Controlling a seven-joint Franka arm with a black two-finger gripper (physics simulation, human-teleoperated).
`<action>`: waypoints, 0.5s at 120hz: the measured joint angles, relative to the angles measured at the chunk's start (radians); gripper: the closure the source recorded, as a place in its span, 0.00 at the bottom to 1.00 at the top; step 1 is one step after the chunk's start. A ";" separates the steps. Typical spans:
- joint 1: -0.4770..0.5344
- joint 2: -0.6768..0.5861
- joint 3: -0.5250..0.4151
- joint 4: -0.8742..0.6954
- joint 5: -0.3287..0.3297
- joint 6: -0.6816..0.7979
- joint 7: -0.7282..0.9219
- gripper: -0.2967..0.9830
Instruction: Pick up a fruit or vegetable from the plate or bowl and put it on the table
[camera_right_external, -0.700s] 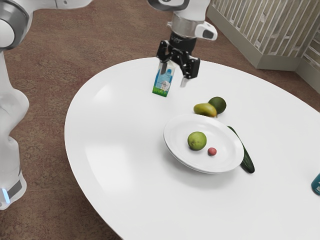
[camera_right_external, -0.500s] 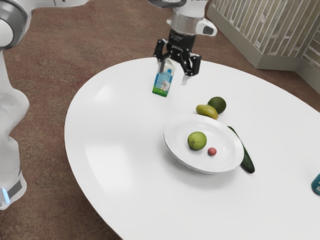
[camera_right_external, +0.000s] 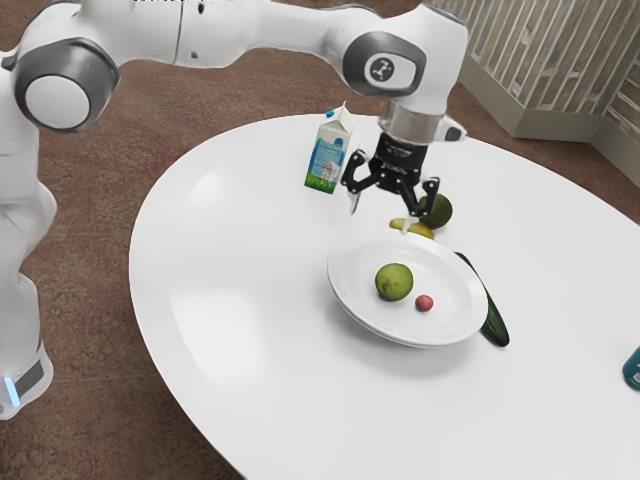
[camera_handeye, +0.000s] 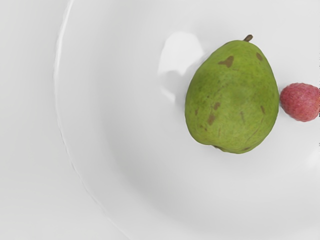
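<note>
Hand (camera_right_external: 380, 215) spread, its two fingers apart with nothing between them, hangs above the plate (camera_right_external: 352, 300). Inside the plate, the green pear (camera_right_external: 394, 282) lies off the rim, a small red fruit (camera_right_external: 425, 303) just beside it. Around the plate's outer edge sit the mango (camera_right_external: 425, 233), avocado (camera_right_external: 439, 210) and cucumber (camera_right_external: 495, 326); the carton (camera_right_external: 327, 162) stands farther off. Bare white bench (camera_right_external: 215, 290) stretches from the plate toward the exterior view's left.

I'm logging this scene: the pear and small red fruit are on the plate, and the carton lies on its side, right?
The carton is not on its side: it stands upright, as the exterior view shows. The pear and red fruit are on the plate.
</note>
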 joint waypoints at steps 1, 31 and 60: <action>0.000 0.002 -0.001 -0.004 -0.001 0.006 -0.004 0.23; -0.008 0.006 -0.025 -0.106 -0.041 0.146 -0.086 0.23; 0.022 0.047 -0.027 -0.101 -0.044 0.194 -0.100 0.23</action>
